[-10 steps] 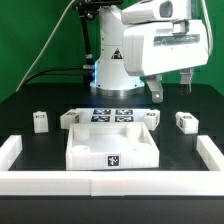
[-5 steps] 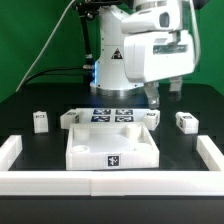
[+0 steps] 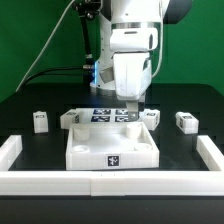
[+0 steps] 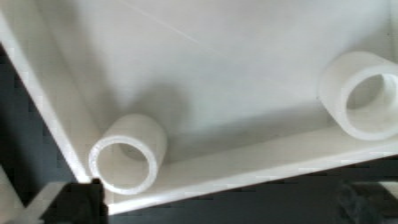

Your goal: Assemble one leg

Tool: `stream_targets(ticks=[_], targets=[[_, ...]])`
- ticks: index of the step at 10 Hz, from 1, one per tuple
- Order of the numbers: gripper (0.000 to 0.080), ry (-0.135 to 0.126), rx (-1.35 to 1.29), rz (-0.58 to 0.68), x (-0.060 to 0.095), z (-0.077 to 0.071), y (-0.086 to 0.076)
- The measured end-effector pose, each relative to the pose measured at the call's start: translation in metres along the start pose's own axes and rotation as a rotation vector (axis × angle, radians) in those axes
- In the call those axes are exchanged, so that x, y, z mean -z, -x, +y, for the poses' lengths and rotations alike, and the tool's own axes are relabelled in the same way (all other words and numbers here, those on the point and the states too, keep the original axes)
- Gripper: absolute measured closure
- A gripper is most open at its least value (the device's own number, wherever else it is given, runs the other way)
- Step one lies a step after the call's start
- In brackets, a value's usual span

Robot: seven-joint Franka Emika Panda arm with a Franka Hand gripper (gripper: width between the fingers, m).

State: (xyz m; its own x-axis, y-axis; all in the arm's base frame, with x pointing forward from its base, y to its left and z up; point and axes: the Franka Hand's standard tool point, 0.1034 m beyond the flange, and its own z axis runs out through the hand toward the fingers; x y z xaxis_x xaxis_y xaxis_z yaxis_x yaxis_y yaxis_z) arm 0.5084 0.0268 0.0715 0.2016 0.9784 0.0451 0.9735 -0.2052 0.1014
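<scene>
My gripper (image 3: pixel 137 108) hung over the panel (image 3: pixel 112 150); it was spread. Picking step, I judged: next, lower into the panel.

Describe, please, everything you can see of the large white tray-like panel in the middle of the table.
The tray-like panel is a matte white, plastic-looking piece lying flat on the black table, open side up, with raised rims and a black-and-white marker on its near wall. The wrist view shows two round, hollow sockets standing against its inner walls. It sits just in front of the marker board. The pincer hangs above its far rim, toward the exterior view's right; contact cannot be judged.
</scene>
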Motion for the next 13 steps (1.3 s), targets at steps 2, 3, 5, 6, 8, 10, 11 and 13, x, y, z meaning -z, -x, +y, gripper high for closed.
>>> stream_targets(ticks=[2, 3, 5, 6, 8, 10, 11, 13], targets=[[0.015, -0.001, 0.0, 0.0, 0.0, 0.0, 0.0], [0.015, -0.001, 0.0, 0.0, -0.001, 0.0, 0.0], [0.015, 0.011, 0.113, 0.004, -0.009, -0.003, 0.013], [0.015, 0.03, 0.171, 0.008, -0.017, -0.015, 0.027], [0.015, 0.023, 0.301, 0.0, -0.027, -0.04, 0.048], [0.015, 0.011, 0.349, -0.004, -0.033, -0.048, 0.062], [0.015, 0.0, 0.339, -0.002, -0.036, -0.054, 0.063], [0.015, -0.023, 0.324, 0.003, -0.048, -0.06, 0.061]])
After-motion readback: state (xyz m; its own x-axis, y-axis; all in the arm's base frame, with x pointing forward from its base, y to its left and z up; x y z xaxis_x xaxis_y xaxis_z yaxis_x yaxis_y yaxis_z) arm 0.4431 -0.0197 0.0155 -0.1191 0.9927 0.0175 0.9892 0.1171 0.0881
